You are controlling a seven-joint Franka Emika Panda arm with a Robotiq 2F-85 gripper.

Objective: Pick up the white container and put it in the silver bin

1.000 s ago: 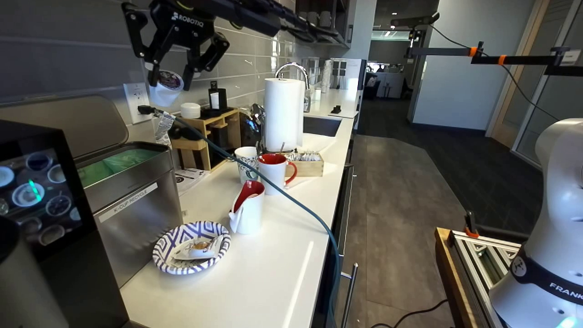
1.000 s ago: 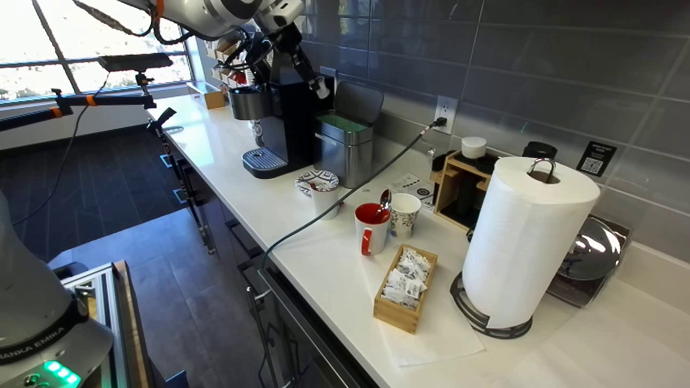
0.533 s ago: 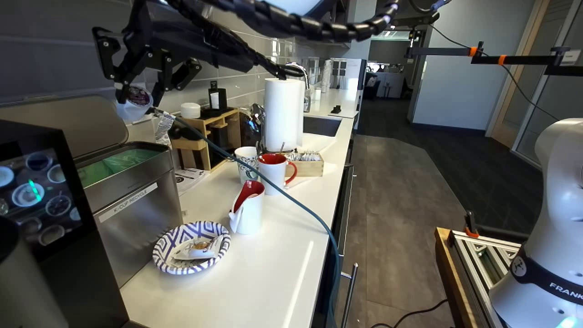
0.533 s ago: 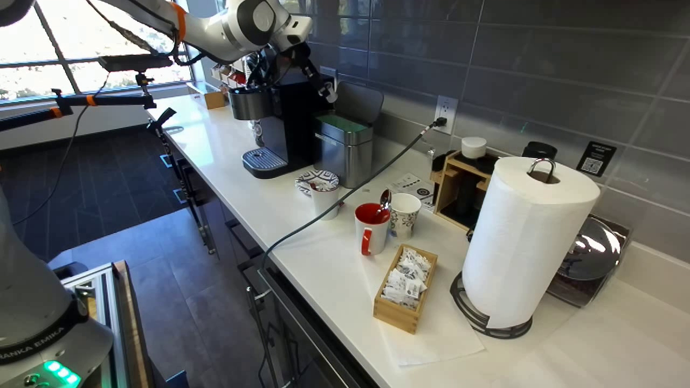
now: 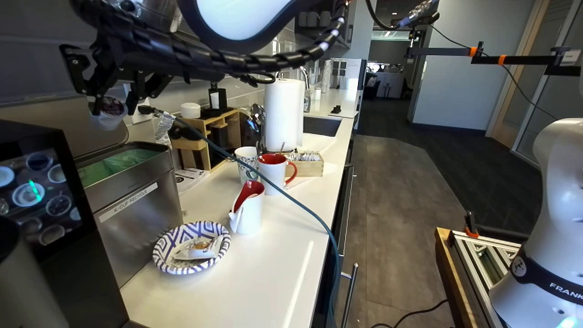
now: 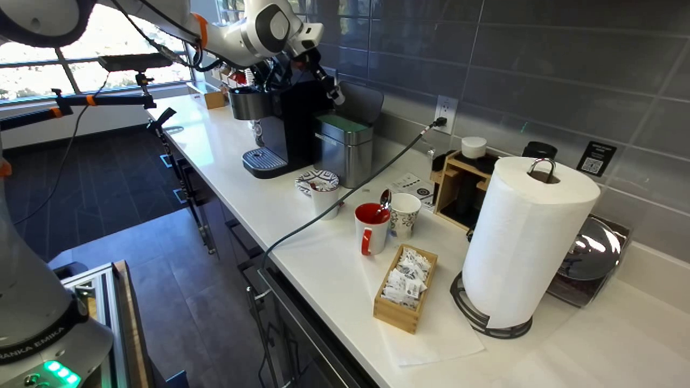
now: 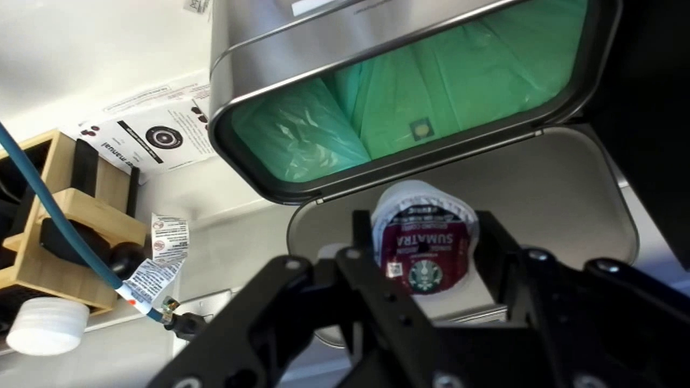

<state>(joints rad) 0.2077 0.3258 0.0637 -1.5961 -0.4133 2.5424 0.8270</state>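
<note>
You have the Starbucks Sumatra coffee pod clasped between the two fingers of the gripper, its printed top toward you in the wrist view. It hangs in the air above the brushed-steel K-Cup recycle bin, not yet inside. In both exterior views the bin's mouth lies below the pod, at about 6 o'clock. The raised lid stands behind; you can't tell how much gap separates it from the pod.

In the wrist view, take the pod as the hub. The mouth, with its green bag liner, lies at 12; the lid spreads behind the pod from 9 round to 3. So a short shift toward 12, away from the hinge, looks right before you go down. Mind the black coffee maker at 2, and at 9 the power cord, its plug nearer 8.

Descend slowly. The gripper's knuckles stand wider than the pod, so line up for them as well, or they could catch the bin's edge. Let go only when the pod is well inside the mouth's outline, and spread the fingers gently: a light pod like this may cling to one pad. Check that it has dropped before you lift away.
</note>
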